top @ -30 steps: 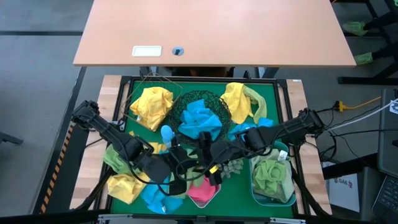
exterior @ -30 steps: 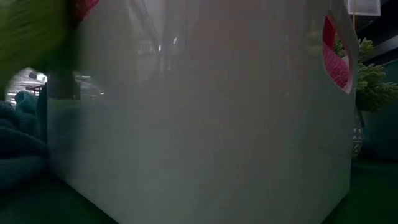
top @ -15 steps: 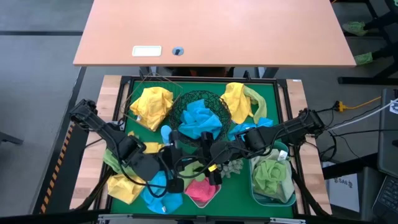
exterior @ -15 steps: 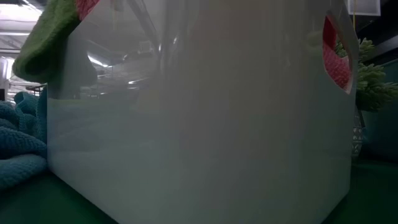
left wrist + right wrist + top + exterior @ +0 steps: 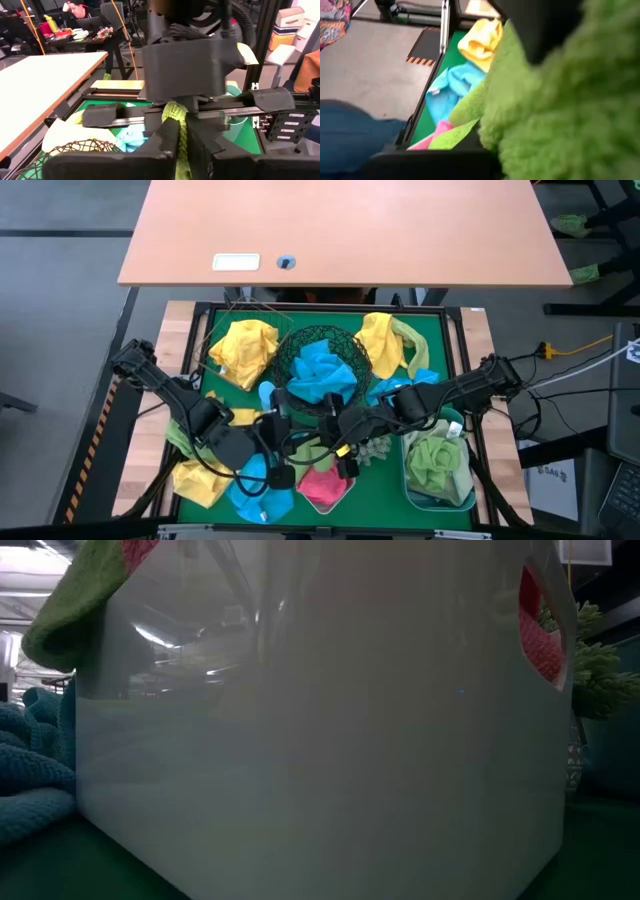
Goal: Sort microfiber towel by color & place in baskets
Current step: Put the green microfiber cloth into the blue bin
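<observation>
Green-matted counter (image 5: 440, 330) is maybe half sorted: blue towels (image 5: 322, 370) in mesh bowl (image 5: 352, 350), pink (image 5: 322, 485) in white tub (image 5: 330, 740), some yellows loose. Both claws, left (image 5: 283, 448) and right (image 5: 332, 440), pinch one green towel (image 5: 176, 117) mid-counter.

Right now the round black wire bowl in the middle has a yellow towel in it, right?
Not quite. The high view shows the round black wire bowl in the middle holding a bright blue towel, not a yellow one. The yellow towels lie beside it.
</observation>
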